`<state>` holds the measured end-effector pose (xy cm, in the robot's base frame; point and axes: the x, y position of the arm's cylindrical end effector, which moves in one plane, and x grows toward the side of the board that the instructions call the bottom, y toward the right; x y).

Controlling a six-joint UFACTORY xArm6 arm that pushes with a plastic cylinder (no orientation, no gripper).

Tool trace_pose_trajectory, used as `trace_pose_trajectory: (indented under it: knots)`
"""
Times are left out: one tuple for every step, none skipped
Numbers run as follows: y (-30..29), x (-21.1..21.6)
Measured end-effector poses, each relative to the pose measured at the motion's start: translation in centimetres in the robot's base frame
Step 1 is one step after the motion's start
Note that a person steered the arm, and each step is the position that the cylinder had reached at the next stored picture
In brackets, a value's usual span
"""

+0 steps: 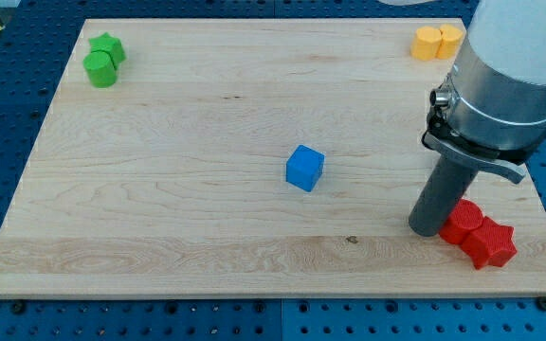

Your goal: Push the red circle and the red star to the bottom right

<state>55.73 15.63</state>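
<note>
My tip (430, 230) rested on the worktop (188, 237) at the view's lower right, touching or just beside the left edge of the red circle (464, 222). The red star (492, 243) lay against the circle on its lower-right side, near the board's bottom-right corner. I carry no fingers (only a plain rod), so nothing was open, closed or gripped.

Step in hand, as I judged it: the closing push, with both red blocks nearly in place. The next move called for a short, gentle shove toward the lower right, kept centred on the circle so the pair travelled together and the star did not slip over the edge.

Well apart stood the blue cube (304, 168) at mid-board, two green blocks (103, 60) at top left and two yellow blocks (438, 42) at top right.
</note>
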Motion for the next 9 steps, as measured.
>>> trace_pose_trajectory:
  knots:
    - [0.0,0.0]
    - [1.5,0.0]
    - [2.2,-0.2]
    - [2.5,-1.3]
    - [2.8,-1.4]
    - [3.6,-1.4]
    - [3.7,-1.0]
    - [3.8,-1.0]
    - [3.8,-1.0]
